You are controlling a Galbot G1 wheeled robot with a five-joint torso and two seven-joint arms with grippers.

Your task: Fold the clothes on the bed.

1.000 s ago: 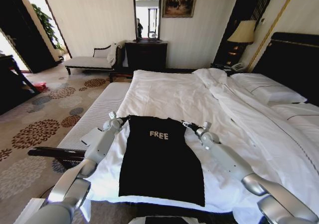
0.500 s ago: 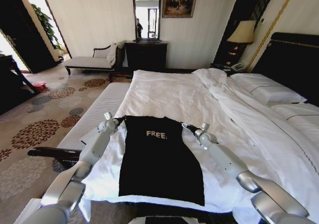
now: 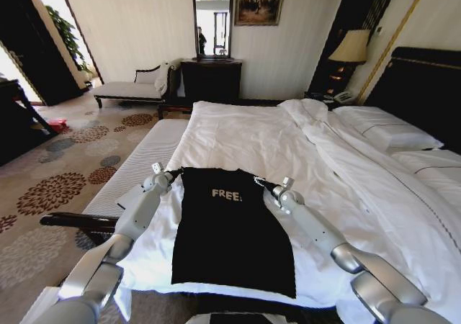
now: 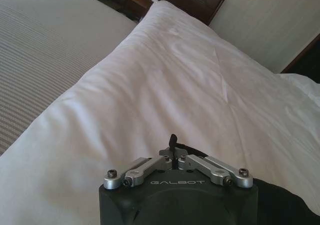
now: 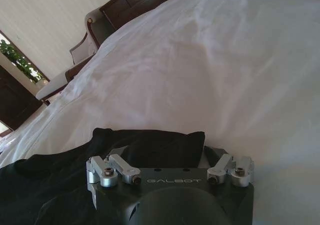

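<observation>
Right gripper [image 3: 261, 183] has slid inward to its shoulder corner of the black FREE T-shirt [image 3: 230, 230]. Left gripper [image 3: 173, 173] pinches the 10 o'clock corner, the only one clamped on fabric. Shirt's flat on the white bed [image 3: 252, 133], near edge.

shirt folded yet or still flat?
Partly folded: black T-shirt lies flat on the bed, sleeves not out at its sides; left hand and right hand at its shoulders.
</observation>
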